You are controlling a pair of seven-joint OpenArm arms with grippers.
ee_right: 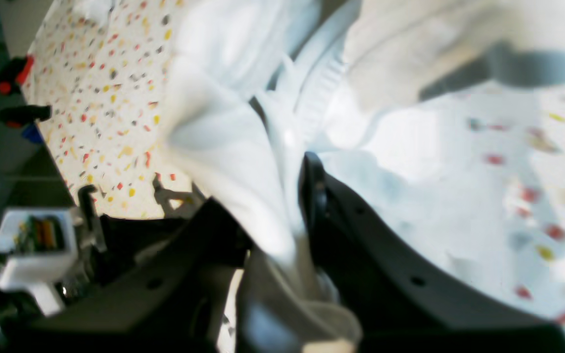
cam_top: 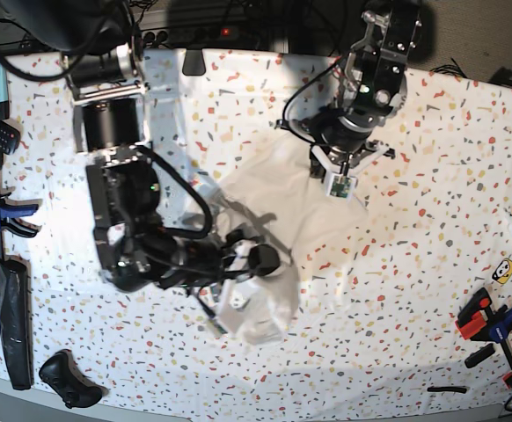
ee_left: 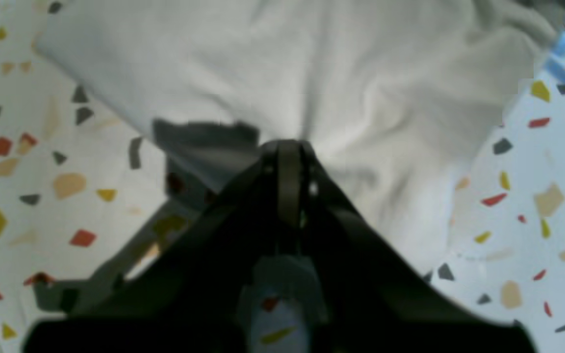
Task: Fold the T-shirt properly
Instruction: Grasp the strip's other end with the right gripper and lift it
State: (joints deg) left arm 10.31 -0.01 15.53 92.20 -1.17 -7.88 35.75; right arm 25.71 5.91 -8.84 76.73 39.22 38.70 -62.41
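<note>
T-shirt crumpled on speckled tabletop; clamps at edge.

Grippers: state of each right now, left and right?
Left gripper: shut, pinching the T-shirt.
Right gripper: closed on a bunched fold of the T-shirt.

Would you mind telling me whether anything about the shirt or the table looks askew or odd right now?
The T-shirt is bunched and twisted rather than flat: the right gripper clamps a thick wad of cloth, the left gripper pinches another part.
</note>
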